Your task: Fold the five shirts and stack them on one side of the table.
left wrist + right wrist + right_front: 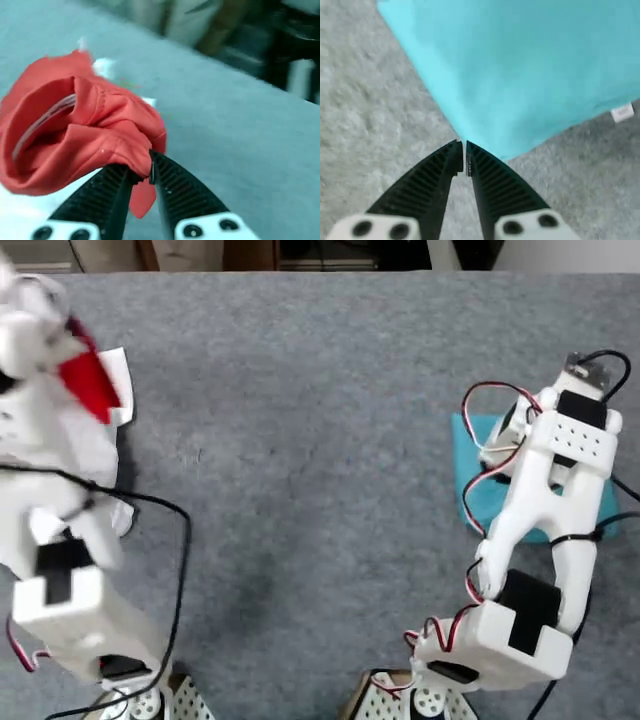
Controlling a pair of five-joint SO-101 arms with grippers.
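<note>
Pinching bunched red shirt [75,130] (no clear axis), left gripper [145,172], right gripper [464,150] closed at teal shirt [530,70]

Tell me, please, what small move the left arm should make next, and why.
Probably carry the red shirt toward the bare grey table and lower it to spread. The left gripper is shut on a bunched fold of it, over the white cloth at the table's edge.
</note>
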